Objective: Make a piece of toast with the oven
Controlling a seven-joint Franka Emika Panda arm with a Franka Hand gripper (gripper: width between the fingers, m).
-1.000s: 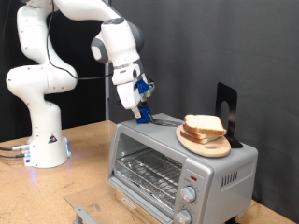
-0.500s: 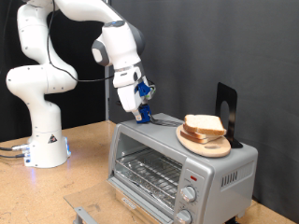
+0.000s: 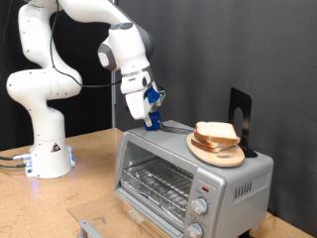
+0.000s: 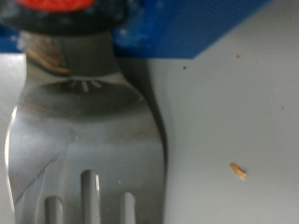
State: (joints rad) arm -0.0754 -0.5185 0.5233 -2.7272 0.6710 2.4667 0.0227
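Note:
Two slices of toast (image 3: pixel 215 132) lie on a round wooden plate (image 3: pixel 220 153) on top of the silver oven (image 3: pixel 188 178), towards the exterior view's right. The oven's glass door (image 3: pixel 154 182) is open, and the wire rack shows inside. My gripper (image 3: pixel 151 120) hangs low over the oven's top, left of the toast, with blue parts at its fingers. It is closing on a metal fork (image 3: pixel 174 126) whose tines point towards the plate. The wrist view shows the fork (image 4: pixel 89 140) very close against the grey oven top (image 4: pixel 234 103), with a crumb (image 4: pixel 239 170) nearby.
A black upright stand (image 3: pixel 241 117) sits behind the plate at the oven's back right. Two round knobs (image 3: pixel 200 208) are on the oven's right panel. The robot base (image 3: pixel 45 149) stands on the wooden table (image 3: pixel 79 193) at the exterior view's left.

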